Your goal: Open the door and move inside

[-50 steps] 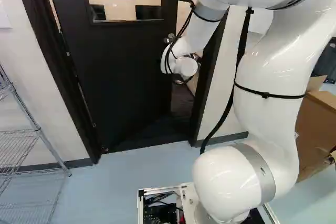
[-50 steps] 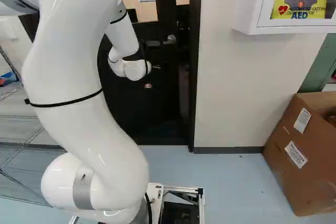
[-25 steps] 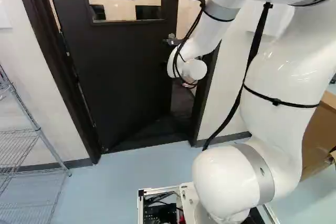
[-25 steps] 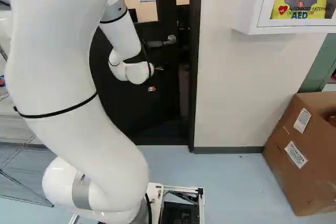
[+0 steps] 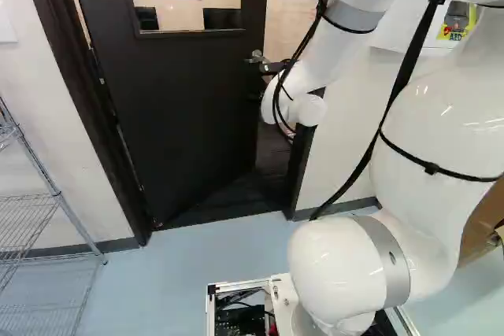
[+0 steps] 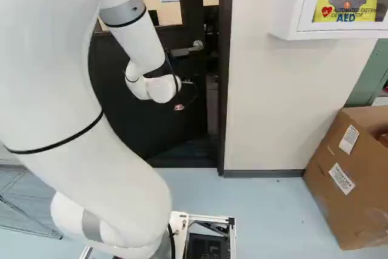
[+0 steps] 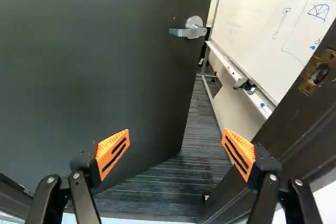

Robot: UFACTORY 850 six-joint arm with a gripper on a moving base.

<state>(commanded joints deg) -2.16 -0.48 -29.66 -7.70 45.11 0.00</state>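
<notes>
Wrist (image 5: 311, 109) drawn back and rightward; door (image 5: 189, 108) ajar ahead.
My claw (image 7: 176, 142) stands wide apart, holding nothing; should the door swing back or my base (image 6: 179, 222) roll crooked, I could snag the handle (image 7: 184, 32) or frame (image 7: 302, 114).

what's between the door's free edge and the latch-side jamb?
Wrist view: an open gap between door and jamb; dark flooring and a whiteboard show through.

- The white arm (image 5: 429, 139) rises near, curving upward from its lowest joint.
- Its forearm (image 5: 335, 37) slopes down toward the far side.
- The rounded wrist (image 5: 293, 104) is bent at the forearm's low end.
- On the gripper (image 6: 183, 95) the jaws stand wide apart, orange pads (image 7: 113, 151) left and right.
</notes>
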